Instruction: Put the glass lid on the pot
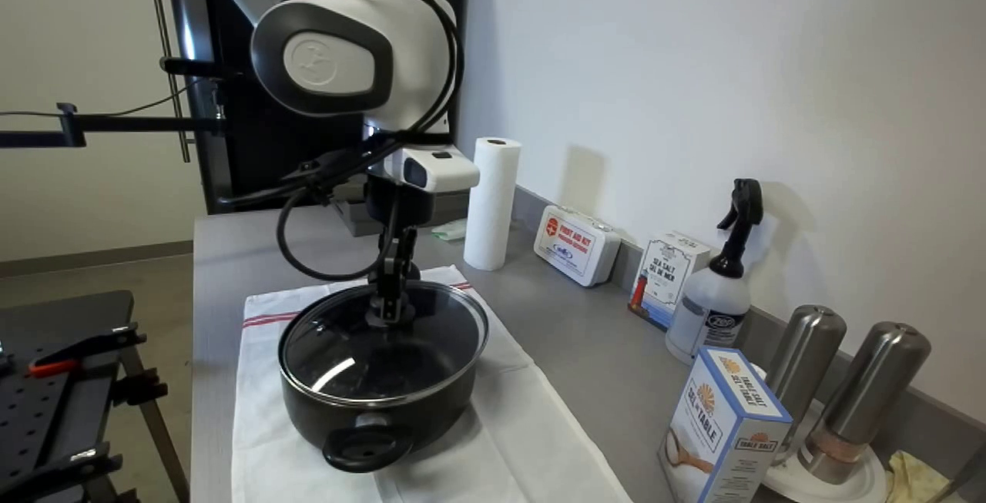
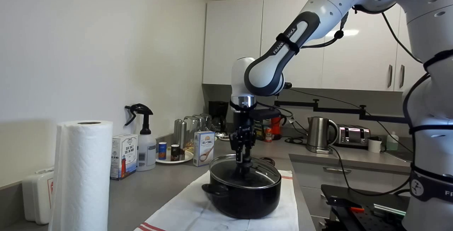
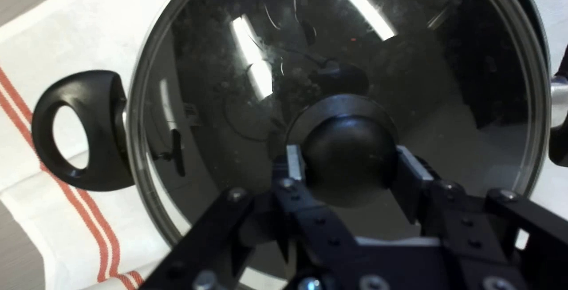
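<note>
Final seating, apparently, of the glass lid point(image 1: 377, 364), left of centre in an exterior view! Resting on the black pot point(image 2: 244, 202), low centre in an exterior view. Wrist view: pinching the knob point(image 3: 350, 152) between fingers point(image 3: 295, 164). Should release next, lift clear.

The arm point(image 2: 421, 33) stands tall in an exterior view, bent over at the top, and the forearm point(image 2: 274, 59) slants down to a chunky rounded joint point(image 2: 263, 77). Next to that the wrist point(image 2: 239, 79) sits pretty much vertical, white shell, with black cables point(image 1: 456, 56) looping around that end of the arm. The tool point(image 2: 243, 157) hangs off the bottom, mostly black, pointing straight down in both exterior views. Best look at it is the wrist view tbh: two fingers point(image 3: 410, 190), partway apart and about level with each other, clamped in from both sides, with the little grey pads point(image 3: 295, 163) facing inward.
</note>
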`<state>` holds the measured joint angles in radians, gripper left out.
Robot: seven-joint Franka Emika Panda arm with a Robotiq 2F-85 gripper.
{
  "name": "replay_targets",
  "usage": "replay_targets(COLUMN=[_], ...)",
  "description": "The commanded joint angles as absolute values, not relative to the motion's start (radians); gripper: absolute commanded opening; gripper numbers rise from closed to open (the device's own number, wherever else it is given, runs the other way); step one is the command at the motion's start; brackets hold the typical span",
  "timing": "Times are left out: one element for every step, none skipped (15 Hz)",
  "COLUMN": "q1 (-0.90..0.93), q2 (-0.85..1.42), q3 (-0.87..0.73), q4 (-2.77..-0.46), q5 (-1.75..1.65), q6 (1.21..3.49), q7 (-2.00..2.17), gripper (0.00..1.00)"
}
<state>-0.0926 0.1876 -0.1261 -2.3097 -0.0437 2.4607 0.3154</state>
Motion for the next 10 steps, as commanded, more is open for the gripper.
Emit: replay_targets(q1=[-0.084, -0.084, -0.084, -0.085, -0.084, -0.083, -0.082, -0.081, -0.08, -0.08], q2=[0.195, 0.195, 0.194, 0.19, 0.187, 0.183, 0.18, 0.177, 0.174, 0.171], q3=[-0.134, -0.133, -0.133, -0.13, -0.131, -0.129, -0.128, -0.126, -0.126, -0.124], q4=[-2.289, -2.289, -2.29, -2.292, -2.294, -2.299, -2.303, -2.305, -2.306, -2.308], q5=[-0.039, -0.037, -0.036, -0.03, -0.032, -0.031, -0.029, -0.027, -0.028, -0.022], q6=[2.466, 2.464, 2.464, 2.459, 2.458, 2.457, 2.458, 2.454, 2.452, 2.448], q7=[0.331, 0.331, 0.33, 0.324, 0.327, 0.326, 0.324, 0.324, 0.324, 0.321], gripper=[0.25, 0.25, 0.25, 0.25, 0.25, 0.25, 0.25, 0.25, 0.25, 0.25])
